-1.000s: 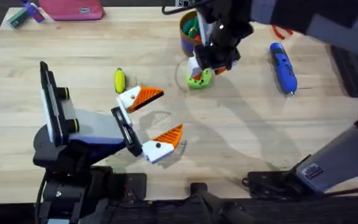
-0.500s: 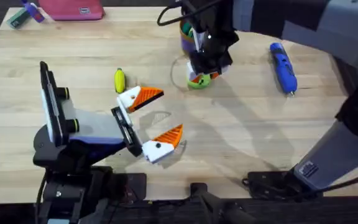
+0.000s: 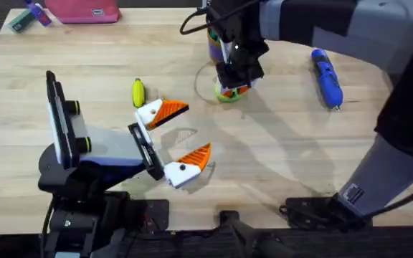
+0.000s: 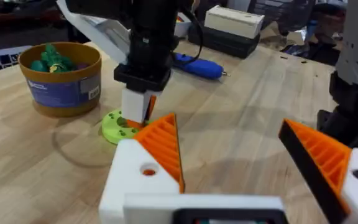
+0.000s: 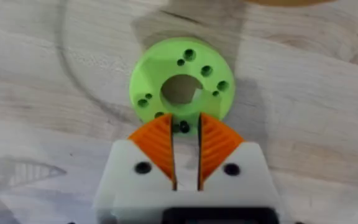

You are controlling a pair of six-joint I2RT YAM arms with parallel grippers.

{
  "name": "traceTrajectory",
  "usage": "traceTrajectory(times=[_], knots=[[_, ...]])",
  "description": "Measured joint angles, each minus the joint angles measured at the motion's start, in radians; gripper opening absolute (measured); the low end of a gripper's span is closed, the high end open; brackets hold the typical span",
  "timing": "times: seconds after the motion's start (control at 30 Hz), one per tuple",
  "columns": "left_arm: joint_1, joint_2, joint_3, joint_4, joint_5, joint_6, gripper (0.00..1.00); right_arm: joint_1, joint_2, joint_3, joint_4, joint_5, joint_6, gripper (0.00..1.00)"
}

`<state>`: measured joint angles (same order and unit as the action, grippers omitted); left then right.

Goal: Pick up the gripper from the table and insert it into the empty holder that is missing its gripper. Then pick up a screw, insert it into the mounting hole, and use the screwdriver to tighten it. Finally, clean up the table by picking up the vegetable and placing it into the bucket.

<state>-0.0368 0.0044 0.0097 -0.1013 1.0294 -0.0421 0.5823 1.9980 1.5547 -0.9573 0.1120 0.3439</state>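
**Screw between fingers at green disc**

Screw (image 5: pixel 183 127), small and dark, sits between the right pincer's parted fingers over the green holed disc (image 5: pixel 182 90) beside the bucket (image 3: pixel 216 37). Left pincer (image 3: pixel 180 135) hangs open above the bench (image 3: pixel 278 150); vegetable (image 3: pixel 138 92) lies nearby.

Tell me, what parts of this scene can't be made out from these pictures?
- Overhead: the right arm covers most of the green disc and part of the bucket.
- Right wrist: the dark speck at the right gripper is too small to identify.
- Left wrist: one end of the screwdriver is hidden behind the right arm.
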Motion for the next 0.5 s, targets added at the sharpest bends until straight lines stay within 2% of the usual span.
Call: traceTrajectory(times=[0.13, 0.5], knots=[[0.000, 0.000, 0.000, 0.000, 0.000, 0.000, 0.985, 0.000, 0.000, 0.000, 0.012, 0.001, 0.003, 0.017], [0.000, 0.000, 0.000, 0.000, 0.000, 0.000, 0.985, 0.000, -0.001, 0.001, 0.007, 0.002, 0.004, 0.006]])
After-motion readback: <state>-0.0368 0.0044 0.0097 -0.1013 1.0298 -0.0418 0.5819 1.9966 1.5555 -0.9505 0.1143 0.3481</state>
